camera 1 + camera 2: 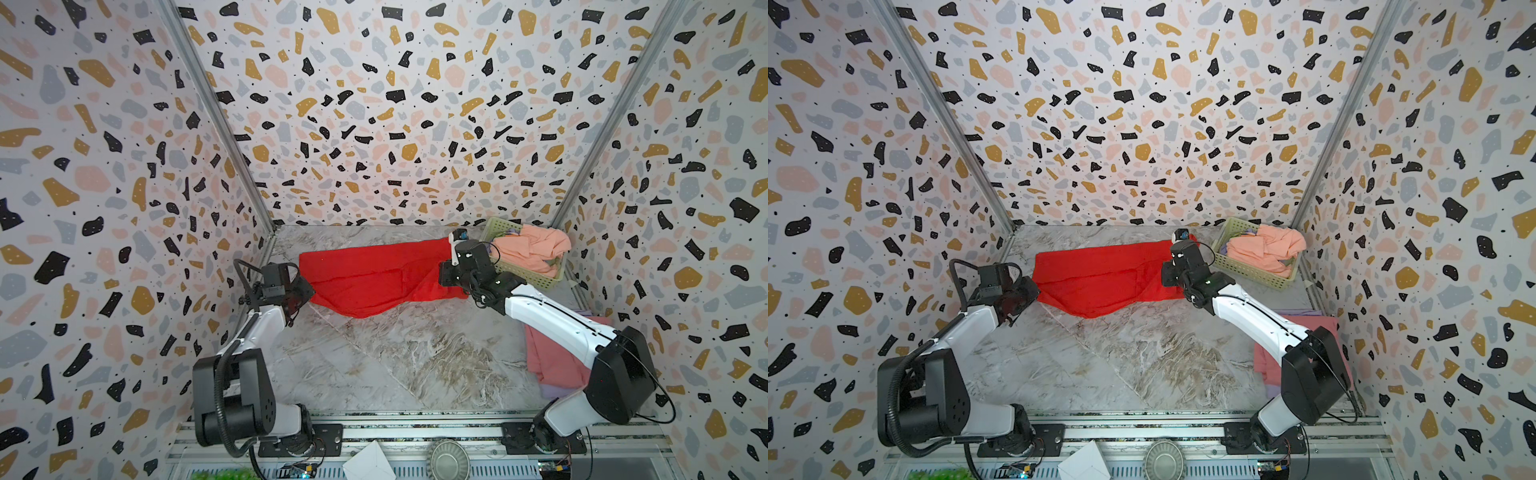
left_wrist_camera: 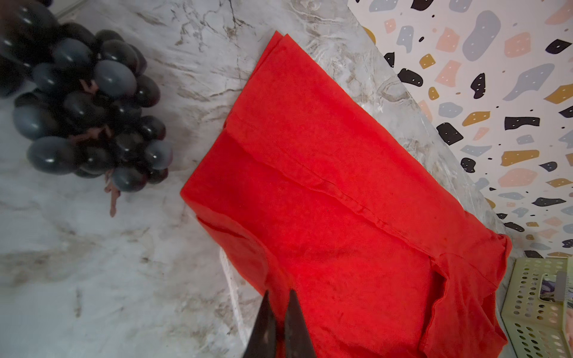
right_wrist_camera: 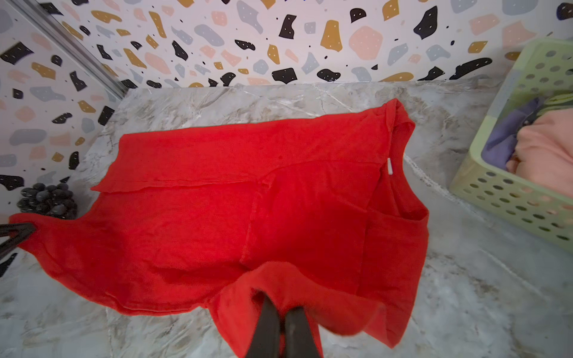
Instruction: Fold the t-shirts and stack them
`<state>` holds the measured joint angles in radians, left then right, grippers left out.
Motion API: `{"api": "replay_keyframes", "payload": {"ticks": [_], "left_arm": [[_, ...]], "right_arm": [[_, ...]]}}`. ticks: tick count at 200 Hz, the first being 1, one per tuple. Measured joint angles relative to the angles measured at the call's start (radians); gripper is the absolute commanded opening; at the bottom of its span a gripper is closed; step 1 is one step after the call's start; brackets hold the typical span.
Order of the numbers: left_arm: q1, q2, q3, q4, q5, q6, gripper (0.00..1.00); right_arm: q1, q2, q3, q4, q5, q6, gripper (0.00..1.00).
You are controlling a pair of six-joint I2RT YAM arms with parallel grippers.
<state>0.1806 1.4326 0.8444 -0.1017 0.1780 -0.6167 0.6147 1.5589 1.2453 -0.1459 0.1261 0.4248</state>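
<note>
The red t-shirt (image 1: 374,276) lies half-folded across the back of the marble worktop (image 1: 399,361) — each end effector is clamped shut on its near edge, left (image 2: 279,313) and right (image 3: 280,316). A peach-orange t-shirt (image 1: 530,247) fills the green basket (image 1: 536,280); dusty pink t-shirts (image 1: 548,361) lie folded near the right arm.
</note>
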Motion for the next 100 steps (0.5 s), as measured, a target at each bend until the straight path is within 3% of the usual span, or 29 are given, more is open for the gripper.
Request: {"api": "replay_keyframes", "payload": {"ticks": [100], "left_arm": [[0.026,0.266,0.218,0.027,0.0,0.034,0.0]], "right_arm": [[-0.131,0.312,0.306,0.062,-0.098,-0.074,0.0]]}}
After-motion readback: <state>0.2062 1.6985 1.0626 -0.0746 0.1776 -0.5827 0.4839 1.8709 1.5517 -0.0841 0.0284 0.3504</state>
